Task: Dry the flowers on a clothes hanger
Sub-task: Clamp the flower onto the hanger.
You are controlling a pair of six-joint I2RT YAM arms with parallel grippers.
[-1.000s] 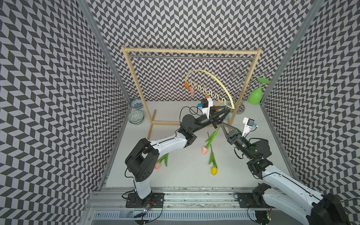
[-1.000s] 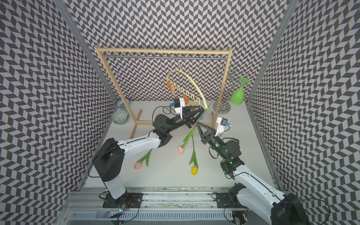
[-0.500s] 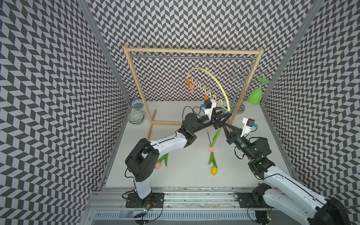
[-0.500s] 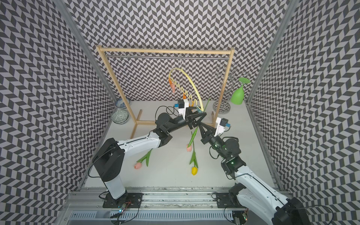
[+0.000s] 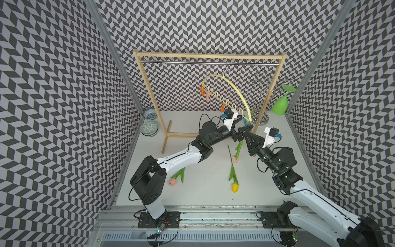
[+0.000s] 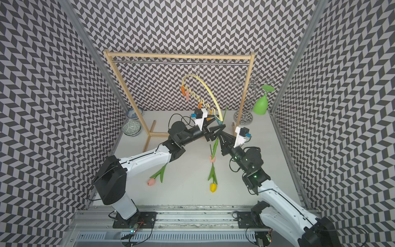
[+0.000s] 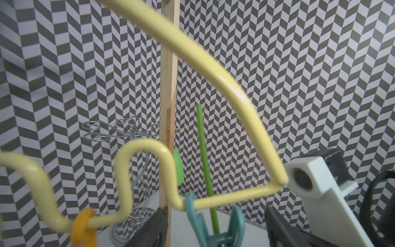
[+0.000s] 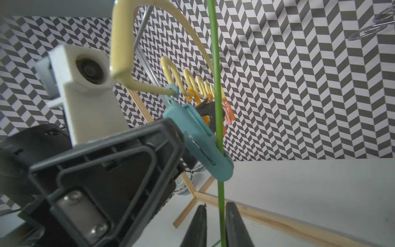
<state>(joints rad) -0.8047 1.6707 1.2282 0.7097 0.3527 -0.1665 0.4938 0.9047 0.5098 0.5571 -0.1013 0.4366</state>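
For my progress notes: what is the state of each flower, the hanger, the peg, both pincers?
Hanger: hung on rail, tilted.
Blue peg: shut on stem.
Pegged pink tulip: hanging head down.
Other pink tulip: lying on table.
Yellow tulip: lying on table.
Left pincer: open.
Right pincer: open around stem.

Both top views are bright and evenly lit from overhead. The flowers cast only faint, soft shadows on the table, and wide-angle stretch shows toward the frame edges. In the left wrist view the near clothes hanger is blurred and carries a small glare spot, while the patterned wall behind is sharp.
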